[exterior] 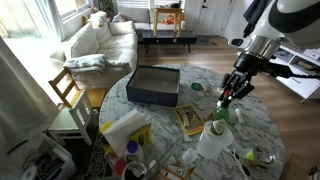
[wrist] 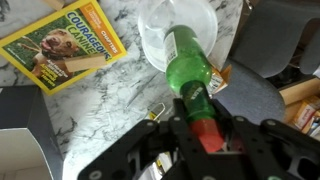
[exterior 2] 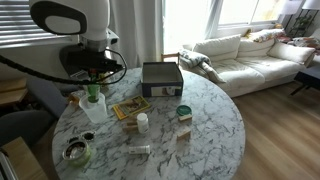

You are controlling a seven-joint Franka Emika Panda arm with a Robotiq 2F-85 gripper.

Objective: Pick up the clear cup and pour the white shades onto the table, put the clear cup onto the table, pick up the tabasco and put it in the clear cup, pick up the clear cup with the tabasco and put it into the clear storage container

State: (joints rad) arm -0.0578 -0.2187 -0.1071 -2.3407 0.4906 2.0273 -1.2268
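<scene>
My gripper (wrist: 203,135) is shut on the red-capped neck of the green tabasco bottle (wrist: 187,62). The bottle hangs upright, its lower end at the mouth of the clear cup (wrist: 160,35). The cup stands on the marbled table (wrist: 100,110). Both exterior views show the gripper (exterior: 230,95) (exterior 2: 93,80) over the bottle (exterior: 221,112) (exterior 2: 93,95) and the cup (exterior: 213,140) (exterior 2: 92,110). I cannot tell whether the bottle touches the cup's bottom. I cannot make out the white shades or the clear storage container with certainty.
A dark shallow box (exterior: 155,85) (exterior 2: 161,77) sits at the far side of the table. A dog book (wrist: 65,45) (exterior: 188,120) (exterior 2: 130,108) lies beside the cup. A small bowl (exterior 2: 78,151), a white bottle (exterior 2: 142,122) and a green tin (exterior 2: 183,112) are scattered nearby.
</scene>
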